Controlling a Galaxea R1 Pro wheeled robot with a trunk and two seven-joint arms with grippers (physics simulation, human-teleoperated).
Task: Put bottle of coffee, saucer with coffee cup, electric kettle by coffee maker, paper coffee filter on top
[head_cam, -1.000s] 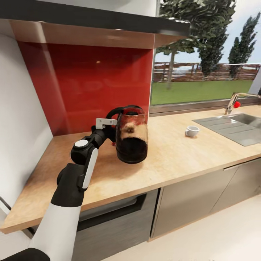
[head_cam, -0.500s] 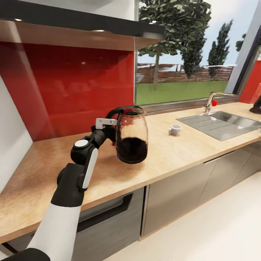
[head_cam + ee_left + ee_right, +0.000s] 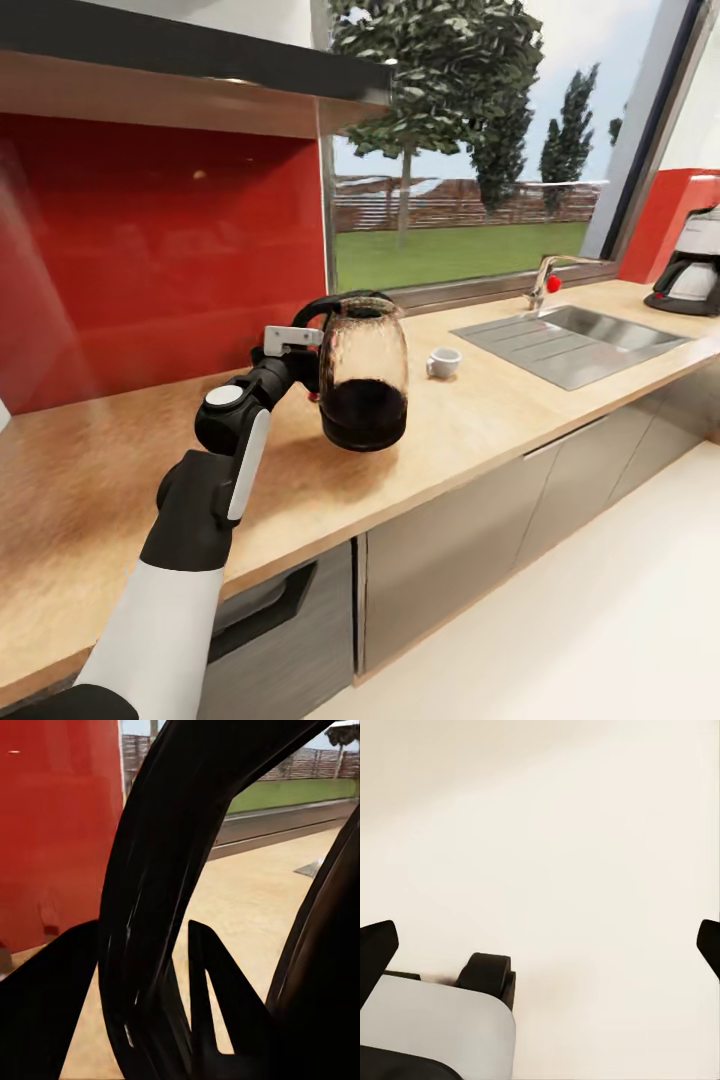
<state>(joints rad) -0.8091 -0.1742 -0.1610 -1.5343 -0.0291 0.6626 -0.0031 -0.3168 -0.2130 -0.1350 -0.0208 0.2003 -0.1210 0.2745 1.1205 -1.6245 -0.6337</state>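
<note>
My left gripper (image 3: 300, 350) is clamped on the black loop handle of the electric kettle (image 3: 363, 375), a clear glass-bodied jug with a black lid, black base and dark lower part. Through the left wrist camera the handle (image 3: 161, 907) runs as a thick black arc right between my fingers (image 3: 214, 990), with the kettle's body off to one side of them. From the head camera the kettle hangs upright, lifted clear above the kitchen countertop (image 3: 480, 420), a long light beige wood-grain slab over glossy dark grey cabinet fronts.

Beyond the kettle a small white rounded coffee cup (image 3: 443, 362) sits on the bare countertop, apart from the kettle and short of the steel sink (image 3: 570, 342). Far along the counter, past the sink, stands the coffee maker (image 3: 692, 265) with its white carafe and dark base.

My right gripper (image 3: 540, 945) points down at pale floor (image 3: 570, 832), its two dark fingertips (image 3: 376, 945) spread wide with nothing between them
</note>
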